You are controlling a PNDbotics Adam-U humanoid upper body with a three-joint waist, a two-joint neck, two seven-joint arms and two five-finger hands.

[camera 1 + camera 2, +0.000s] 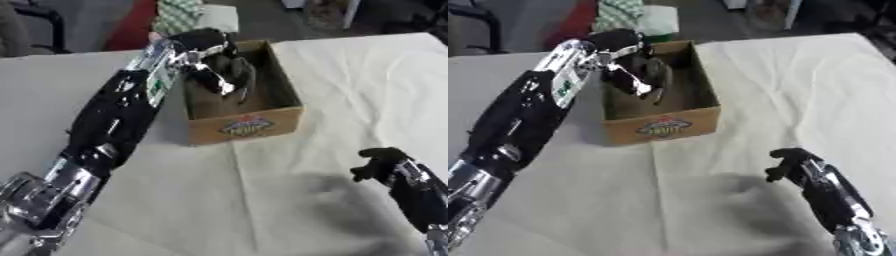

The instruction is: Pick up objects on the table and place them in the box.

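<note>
Now, left hand (223, 70) inside box (262, 122), fingers pointing down

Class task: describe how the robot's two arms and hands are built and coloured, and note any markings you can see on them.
Both arms are mostly black with shiny silver joints. The left arm carries a white-and-green label near the wrist. The left hand and right hand are black.

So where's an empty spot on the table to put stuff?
The white tablecloth lies bare right of the brown cardboard box and between it and the right robot hand. It is crowded inside the box, where the left robot hand reaches.
</note>
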